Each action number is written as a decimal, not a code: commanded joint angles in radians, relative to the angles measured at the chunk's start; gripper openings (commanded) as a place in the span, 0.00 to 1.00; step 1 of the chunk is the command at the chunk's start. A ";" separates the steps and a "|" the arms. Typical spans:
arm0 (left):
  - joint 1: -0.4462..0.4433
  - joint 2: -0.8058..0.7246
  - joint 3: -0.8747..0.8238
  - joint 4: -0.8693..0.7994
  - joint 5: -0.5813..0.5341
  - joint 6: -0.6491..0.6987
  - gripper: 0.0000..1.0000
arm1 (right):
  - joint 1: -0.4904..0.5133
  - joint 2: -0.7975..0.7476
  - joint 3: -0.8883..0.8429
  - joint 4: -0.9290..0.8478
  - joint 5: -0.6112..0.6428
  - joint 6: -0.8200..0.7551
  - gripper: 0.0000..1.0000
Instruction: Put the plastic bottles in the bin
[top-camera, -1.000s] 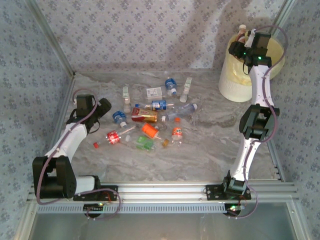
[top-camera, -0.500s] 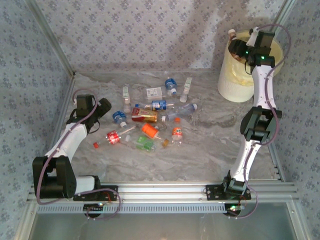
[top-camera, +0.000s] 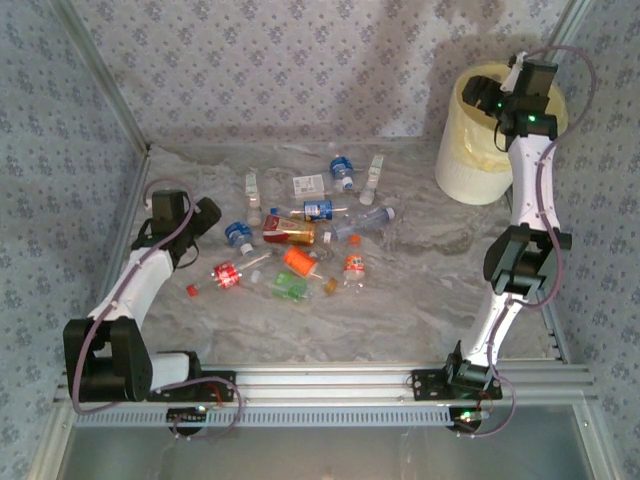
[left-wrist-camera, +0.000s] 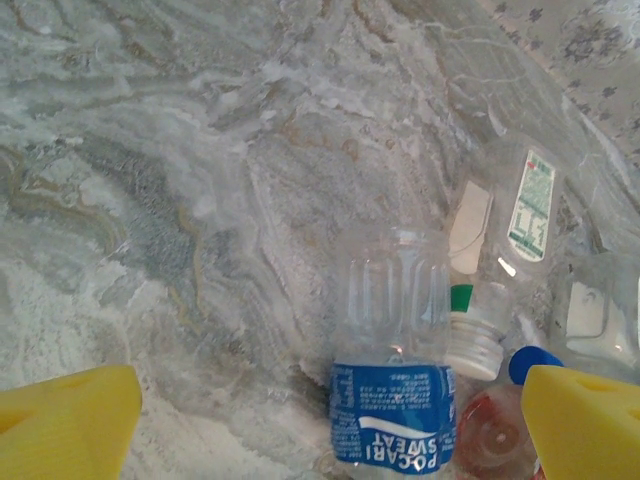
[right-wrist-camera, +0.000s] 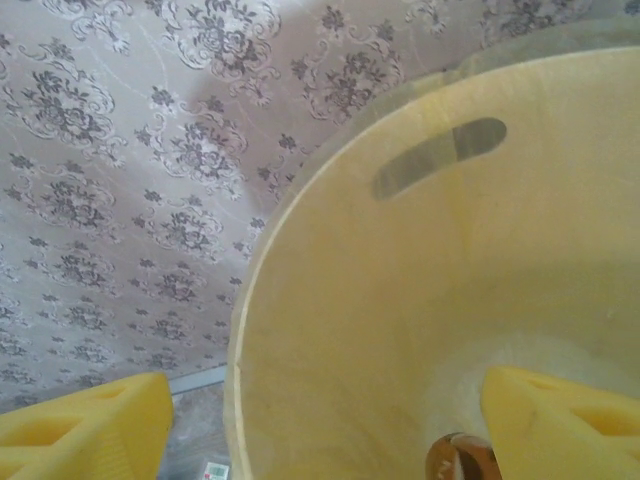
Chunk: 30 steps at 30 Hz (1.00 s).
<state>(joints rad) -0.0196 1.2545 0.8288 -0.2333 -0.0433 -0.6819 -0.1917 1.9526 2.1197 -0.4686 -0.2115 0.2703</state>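
A: We begin on the left. How does the left gripper (top-camera: 207, 213) stand?

B: We see it low over the marbled table (top-camera: 420, 290), at the left side of the heap. Its yellow fingers (left-wrist-camera: 70, 425) are spread wide and hold nothing. Under them lies a clear bottle with a blue Pocari Sweat label (left-wrist-camera: 392, 415), and neither finger touches it.

A: And in the middle?

B: There we count about a dozen plastic bottles (top-camera: 353, 266) lying loose on the table around a red and yellow bottle (top-camera: 288, 232), well apart from the bin.

A: Then the right side?

B: The bin (top-camera: 470, 165) stands upright in the far right corner. The right gripper (top-camera: 503, 97) hangs above its mouth, released and empty. In the wrist view we look down the cream wall, past the handle slot (right-wrist-camera: 440, 155). A small brown round thing (right-wrist-camera: 462, 460) lies at the bottom; we cannot tell what it is.
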 joint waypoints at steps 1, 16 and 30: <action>0.004 -0.034 0.044 -0.120 -0.017 -0.006 0.98 | 0.013 -0.124 -0.058 0.006 0.029 0.004 0.85; 0.004 -0.208 0.074 -0.500 -0.010 -0.163 0.98 | 0.202 -0.713 -0.880 0.410 -0.012 0.050 1.00; 0.004 -0.102 0.046 -0.680 0.107 -0.629 0.98 | 0.267 -0.886 -1.238 0.678 0.026 0.005 1.00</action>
<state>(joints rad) -0.0196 1.1622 0.8776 -0.8501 0.0040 -1.1110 0.0669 1.0939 0.8627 0.1520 -0.1944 0.3019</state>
